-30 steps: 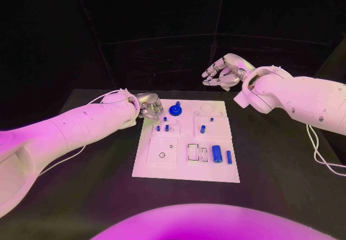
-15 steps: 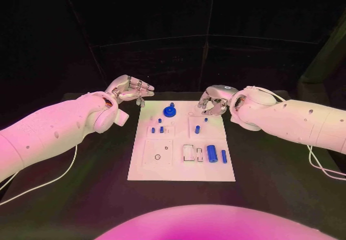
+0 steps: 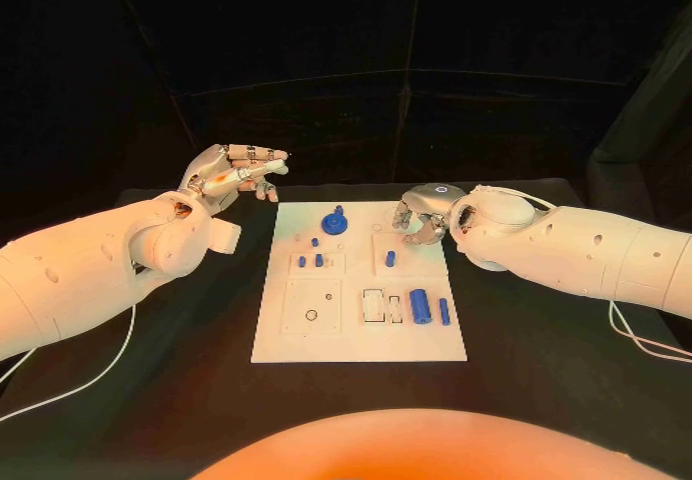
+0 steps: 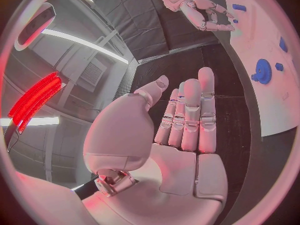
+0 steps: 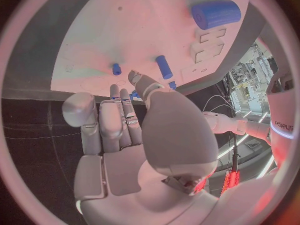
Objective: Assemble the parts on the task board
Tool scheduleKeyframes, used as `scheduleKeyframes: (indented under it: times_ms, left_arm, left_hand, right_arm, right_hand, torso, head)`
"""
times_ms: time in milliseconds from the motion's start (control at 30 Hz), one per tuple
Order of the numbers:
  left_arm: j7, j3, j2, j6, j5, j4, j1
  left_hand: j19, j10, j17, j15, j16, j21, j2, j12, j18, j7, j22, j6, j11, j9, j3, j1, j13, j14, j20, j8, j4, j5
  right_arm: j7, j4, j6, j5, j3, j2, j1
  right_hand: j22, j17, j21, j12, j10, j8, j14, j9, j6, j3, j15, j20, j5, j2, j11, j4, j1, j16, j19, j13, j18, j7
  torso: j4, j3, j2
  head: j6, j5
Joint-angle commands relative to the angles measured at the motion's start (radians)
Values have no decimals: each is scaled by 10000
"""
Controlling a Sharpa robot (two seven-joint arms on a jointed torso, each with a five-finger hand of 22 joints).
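- Black table [image 3: 173, 400] fills the space in front of the robot, with dark curtains behind it.
- The white task board [image 3: 361, 340] lies flat in the middle of the table.
- A blue gear part [image 3: 335, 222] stands near the far end of the board.
- Small blue pegs [image 3: 310, 260] stand just in front of the gear, and one more blue peg [image 3: 389, 258] stands to their right.
- A fat blue cylinder [image 3: 420, 306] and a thin blue rod [image 3: 444, 312] lie side by side near the right edge of the board.
- The left hand [image 3: 231, 172] is up in the air past the far left corner of the board. Its fingers are straight and close together, and it holds nothing.
- The right hand [image 3: 421, 212] hangs over the far right part of the board with its fingers curled down. I cannot tell if the fingertips touch the board or a part.
- The white cable [image 3: 635, 335] by the right arm lies on the table.
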Motion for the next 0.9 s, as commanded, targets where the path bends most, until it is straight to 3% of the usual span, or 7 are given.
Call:
scheduleKeyframes:
  times_ms: [33,333,467,600,900]
  left_arm:
    - [469,3,-77,206,524,130,10]
    - [469,-3,-192,164,534,268,-4]
    - [430,-5,-282,125,535,313,-7]
    - [405,-6,-332,94,536,322,-8]
    - [382,-8,-353,108,536,315,-9]
  left_hand:
    - [6,-76,-18,9,-26,-40,57,56,84,13,-16,-3,16,-6,-58,31,12,-61,-1,40,16,39]
    - [25,-99,-43,7,-23,-65,87,112,84,23,-42,0,19,-7,-76,85,24,-64,-4,59,-2,39]
    - [37,-123,-61,9,-20,-83,117,146,83,31,-59,-6,25,-10,-88,103,30,-67,-5,67,1,39]
    - [37,-123,-61,9,-20,-83,117,146,83,31,-59,-6,25,-10,-88,103,30,-67,-5,67,1,39]
    - [49,-159,-84,13,-20,-105,149,186,81,36,-81,-22,29,-14,-101,129,36,-73,-4,73,1,40]
  right_arm:
    - [-114,24,237,-365,7,-16,8]
    - [-131,-122,500,-360,7,30,-53]
    - [-150,-138,523,-327,8,9,-76]
    - [-147,-161,616,-304,8,10,-85]
    - [-159,-209,918,-293,8,23,-91]
  right_hand:
    - [4,0,-5,-39,9,-40,339,11,8,40,77,60,-53,-84,97,-19,-20,0,0,-25,-67,81]
    - [81,55,57,-51,152,-37,359,32,172,158,90,90,36,29,108,-48,-4,78,46,-171,-75,110]
    - [105,33,84,-102,253,-63,363,32,281,458,85,97,-212,283,96,-37,27,92,64,-331,-78,94]
    - [211,-8,168,-109,485,-35,375,53,495,827,60,83,-384,447,59,-90,79,104,112,-461,-94,72]
    - [380,40,303,-178,814,-17,402,68,767,1229,14,42,-433,479,2,-190,20,219,188,-591,-123,36]
  torso:
    - [-12,15,-1]
    - [-2,11,-2]
    - [4,20,27]
    - [3,22,40]
    - [-6,16,26]
  head:
    - [-4,24]
    - [-7,11]
    - [33,2]
    - [-25,39]
    - [-87,22]
